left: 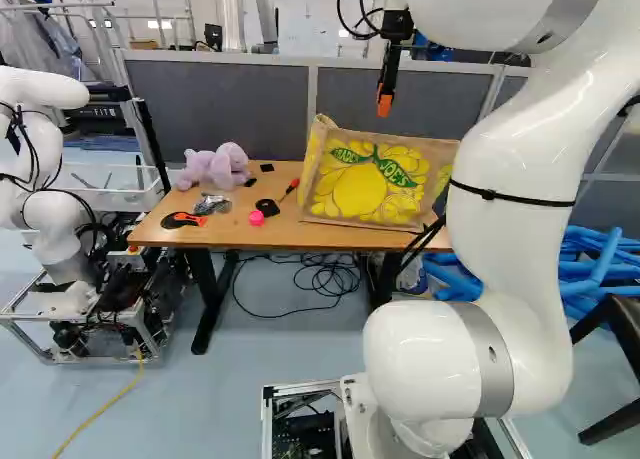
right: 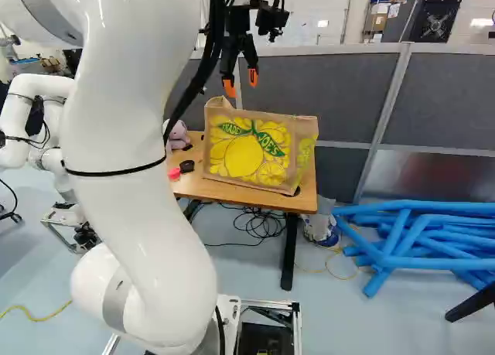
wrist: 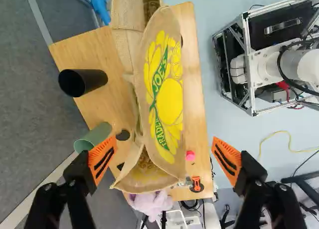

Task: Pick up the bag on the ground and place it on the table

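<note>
Pincer over the loaded table. The pincer (wrist: 163, 148) is released: its two orange-padded fingers are held wide apart, with nothing grasped. The bag (wrist: 168, 97) is seen below and ahead of the pincer, untouched, already supported upright on the table (wrist: 197, 89); the placement is judged complete, with only withdrawal of the pincer left. Should the pincer be lowered or swung sideways before being raised, the bag's rim or a handle could be snagged by a finger, and the bag tipped over the table's near edge. By the same sweep, the green cup (wrist: 93, 137), just ahead of one finger, or the black cup (wrist: 82, 83), farther ahead, could be toppled. The bag is apparently made of coarse woven tan cloth, its broad panel printed with yellow lemons and its mouth sagged into a pointed oval. The cups are smooth-walled cylinders. The table is topped with wood-grained board. Toward the other finger, a small pink object (wrist: 190, 155) is seen; beyond the bag's near end, a fuzzy, rounded lilac plush toy (wrist: 152, 204) is set.
</note>
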Robot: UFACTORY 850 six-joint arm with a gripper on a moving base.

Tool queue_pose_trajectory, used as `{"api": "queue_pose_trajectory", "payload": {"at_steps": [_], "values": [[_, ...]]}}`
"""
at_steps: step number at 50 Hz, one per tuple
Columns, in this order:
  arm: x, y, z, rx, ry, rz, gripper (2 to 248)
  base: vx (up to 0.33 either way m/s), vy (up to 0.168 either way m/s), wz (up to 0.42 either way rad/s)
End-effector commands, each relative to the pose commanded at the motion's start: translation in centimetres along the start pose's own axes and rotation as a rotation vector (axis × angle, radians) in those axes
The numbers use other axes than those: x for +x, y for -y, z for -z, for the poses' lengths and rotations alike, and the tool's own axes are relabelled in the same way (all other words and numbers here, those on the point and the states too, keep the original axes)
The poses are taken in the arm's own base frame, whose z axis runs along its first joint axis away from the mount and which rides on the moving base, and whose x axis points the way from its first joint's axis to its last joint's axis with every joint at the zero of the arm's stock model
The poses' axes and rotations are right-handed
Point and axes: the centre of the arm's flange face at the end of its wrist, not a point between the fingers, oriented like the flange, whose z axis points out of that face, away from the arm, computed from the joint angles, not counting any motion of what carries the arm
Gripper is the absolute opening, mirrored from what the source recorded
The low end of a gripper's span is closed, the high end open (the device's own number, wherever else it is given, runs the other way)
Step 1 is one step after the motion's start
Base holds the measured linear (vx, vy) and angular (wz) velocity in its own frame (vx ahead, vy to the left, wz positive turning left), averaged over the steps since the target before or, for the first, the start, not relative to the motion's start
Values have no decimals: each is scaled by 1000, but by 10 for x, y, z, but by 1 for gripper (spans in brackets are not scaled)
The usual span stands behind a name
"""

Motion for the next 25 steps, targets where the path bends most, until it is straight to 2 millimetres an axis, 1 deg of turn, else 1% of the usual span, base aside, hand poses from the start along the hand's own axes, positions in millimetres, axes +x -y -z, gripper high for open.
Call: {"api": "queue_pose_trajectory", "payload": {"at_steps": [4,11,16,25], "values": [[0,0,0,0,0,0,247,-35,2,10],[0,0,0,0,0,0,247,-177,3,16],[0,0,0,0,0,0,247,-311,-7,5],[0,0,0,0,0,0,247,-381,-2,-7]]}}
